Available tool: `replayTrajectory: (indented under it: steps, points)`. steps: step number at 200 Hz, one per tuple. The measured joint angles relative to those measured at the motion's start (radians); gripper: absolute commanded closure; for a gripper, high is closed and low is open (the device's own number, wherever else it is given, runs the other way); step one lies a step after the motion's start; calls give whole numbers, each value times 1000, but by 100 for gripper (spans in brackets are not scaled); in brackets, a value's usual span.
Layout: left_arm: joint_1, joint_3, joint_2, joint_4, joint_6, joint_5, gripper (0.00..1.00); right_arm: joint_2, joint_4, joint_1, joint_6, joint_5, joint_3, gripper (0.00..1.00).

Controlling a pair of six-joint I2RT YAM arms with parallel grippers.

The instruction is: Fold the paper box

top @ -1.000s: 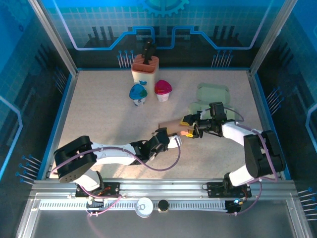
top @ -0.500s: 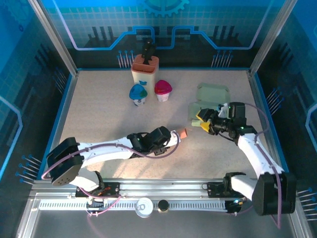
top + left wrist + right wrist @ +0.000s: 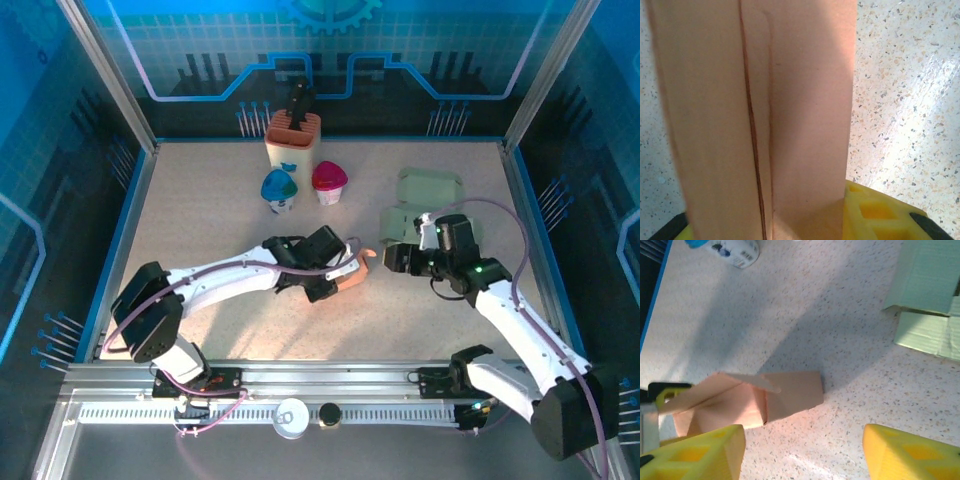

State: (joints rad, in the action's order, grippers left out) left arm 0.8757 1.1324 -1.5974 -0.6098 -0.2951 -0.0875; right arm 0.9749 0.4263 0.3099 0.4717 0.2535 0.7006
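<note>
Box [image 3: 352, 278], tan card only part-folded, sits low near the middle of the worktop [image 3: 200, 230] with one end pinched in the left hand [image 3: 338, 277]. The left wrist view shows its panel and crease standing between the yellow fingers [image 3: 875, 215], so that hand is clenched on the card, likely to anchor it while a flap is worked. The right hand [image 3: 398, 258] hangs just to the box's right, jaws spread with nothing between them. Its own camera shows a raised flap [image 3: 747, 381] ahead, which I judge it is lined up to press down. A green box [image 3: 425, 200] rests behind that hand, apart from the work. Near the far edge, well clear, stand an orange holder [image 3: 293, 140] and two cups [image 3: 279, 188].
</note>
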Motion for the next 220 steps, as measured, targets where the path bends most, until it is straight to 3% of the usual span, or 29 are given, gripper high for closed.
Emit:
replayTrajectory:
  steps: [71,111,220]
  points:
    - [-61,58,-51,-76,-98,64,55,106,11,134,-53,-80,1,29]
    - [-68,58,-64,-86,-131,63,54,116,-6,214,18,-158,1,29]
    - [-89,58,-64,-80,-160,62,48,178,-128,294,237,-266,1,29]
